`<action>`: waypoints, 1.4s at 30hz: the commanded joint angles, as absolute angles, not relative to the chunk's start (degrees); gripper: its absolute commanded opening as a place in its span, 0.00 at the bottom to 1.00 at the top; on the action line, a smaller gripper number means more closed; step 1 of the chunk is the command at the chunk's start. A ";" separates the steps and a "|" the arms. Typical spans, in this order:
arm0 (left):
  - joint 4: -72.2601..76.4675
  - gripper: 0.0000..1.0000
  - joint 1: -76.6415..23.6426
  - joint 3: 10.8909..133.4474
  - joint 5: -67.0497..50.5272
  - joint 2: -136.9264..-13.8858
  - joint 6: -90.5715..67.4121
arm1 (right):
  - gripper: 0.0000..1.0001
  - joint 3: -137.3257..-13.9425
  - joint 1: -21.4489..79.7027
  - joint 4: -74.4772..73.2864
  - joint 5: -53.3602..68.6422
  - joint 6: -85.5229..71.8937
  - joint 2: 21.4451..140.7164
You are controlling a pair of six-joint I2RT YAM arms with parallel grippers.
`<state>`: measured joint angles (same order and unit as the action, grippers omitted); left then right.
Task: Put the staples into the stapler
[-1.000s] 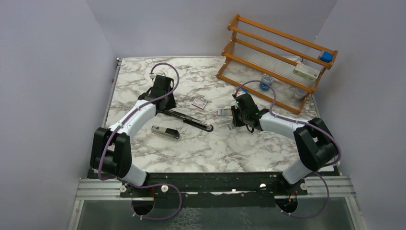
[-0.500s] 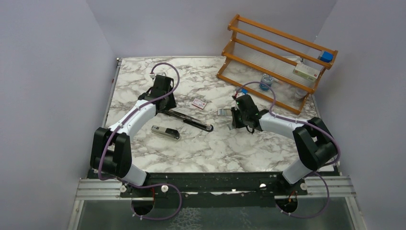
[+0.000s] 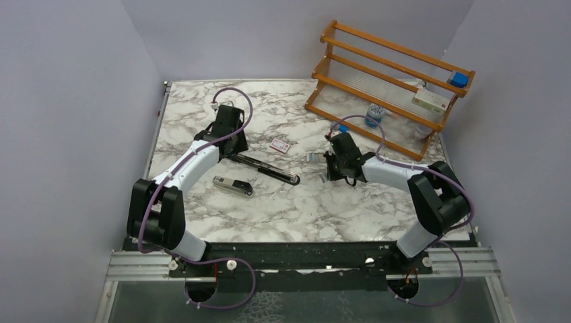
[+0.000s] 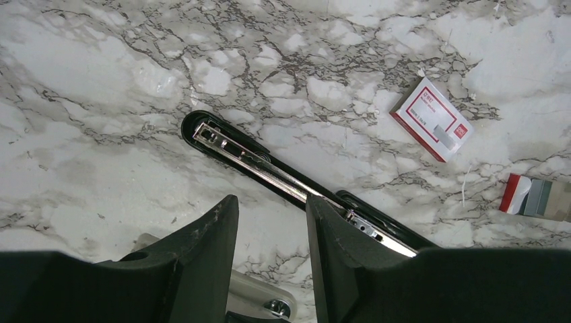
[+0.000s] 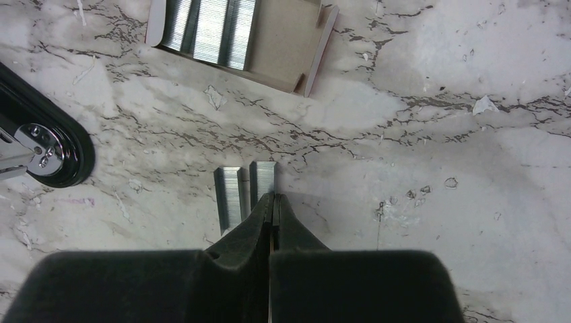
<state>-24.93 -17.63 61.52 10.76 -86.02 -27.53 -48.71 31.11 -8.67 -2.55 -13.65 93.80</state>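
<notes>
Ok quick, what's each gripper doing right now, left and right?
Left gripper: open, at the stapler, nothing between its jaws.
Right gripper: shut, tips at a staple strip; grip unclear.

Your left arm reaches far and toward the centre, elbow bent. The left gripper (image 4: 269, 202) points down with its fingers (image 4: 212, 235) parted. Your right arm folds leftward, wrist low. The right gripper (image 5: 271, 198) points down, its fingers (image 5: 289, 229) pressed together.
</notes>
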 commanded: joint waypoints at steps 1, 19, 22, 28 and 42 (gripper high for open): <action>-22.06 0.48 -17.66 61.55 8.96 -84.71 -25.74 | 0.01 -49.13 30.85 -9.42 -0.99 -13.66 93.83; 3.76 0.63 -19.04 56.20 -17.89 -74.81 -26.26 | 0.01 -44.18 30.85 14.88 18.14 -20.59 74.38; 7.55 0.63 -19.05 56.50 -20.83 -72.70 -26.88 | 0.01 -44.90 30.85 18.75 21.17 -23.41 73.35; 7.93 0.63 -19.07 59.03 -27.51 -72.73 -29.06 | 0.01 -45.34 30.85 22.77 22.63 -22.80 71.77; 12.11 0.52 -31.28 58.86 -19.61 -73.88 -42.25 | 0.01 -47.66 30.85 23.06 16.13 -27.13 71.35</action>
<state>8.62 -29.50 57.84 -23.07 -73.08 -38.72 -45.84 31.00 20.47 17.26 -25.04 72.42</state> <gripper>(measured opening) 0.538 0.009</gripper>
